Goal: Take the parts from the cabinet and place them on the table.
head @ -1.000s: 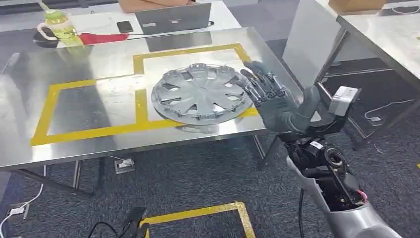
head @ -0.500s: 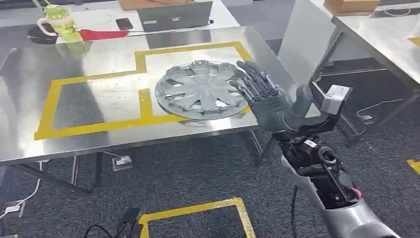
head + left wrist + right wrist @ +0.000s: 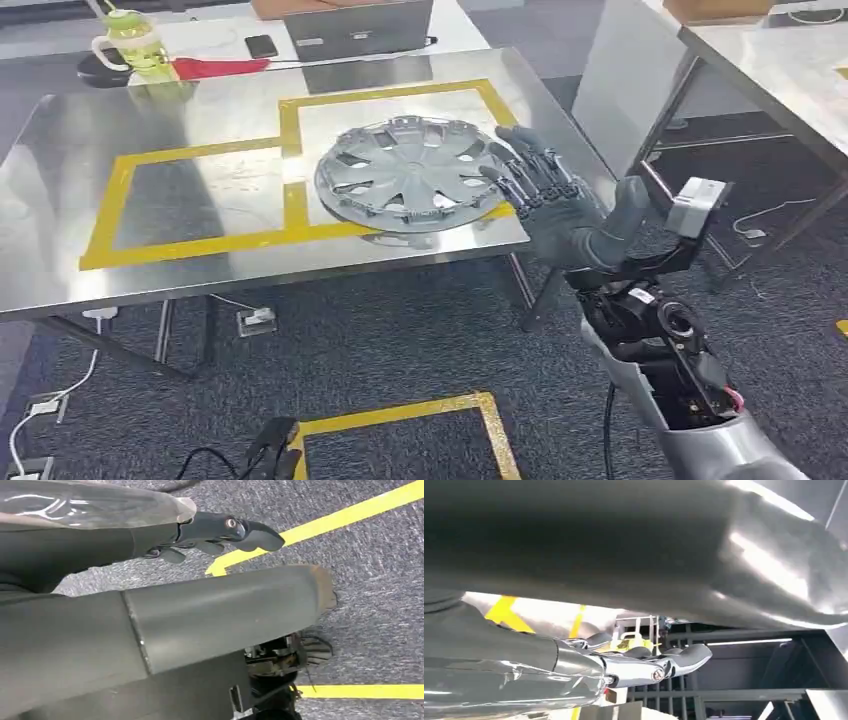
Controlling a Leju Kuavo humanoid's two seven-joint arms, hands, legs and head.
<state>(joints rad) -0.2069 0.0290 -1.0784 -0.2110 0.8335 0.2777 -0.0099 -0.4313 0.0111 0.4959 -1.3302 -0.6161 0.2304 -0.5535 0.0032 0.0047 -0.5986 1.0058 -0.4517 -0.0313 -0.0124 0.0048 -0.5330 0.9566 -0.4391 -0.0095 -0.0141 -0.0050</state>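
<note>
Now that my right hand (image 3: 560, 205) has drawn back a little from the hubcap (image 3: 415, 175), fingers spread and holding nothing, I judge the part delivered: it lies flat on the table (image 3: 60, 160), straddling the yellow tape (image 3: 290, 190). My left hand (image 3: 220, 530) hangs empty.

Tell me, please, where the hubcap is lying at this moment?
In the head view the hubcap lies flat on the steel table, in the right-hand yellow-taped square near the table's front right corner, with the open right hand at its right edge.
</note>
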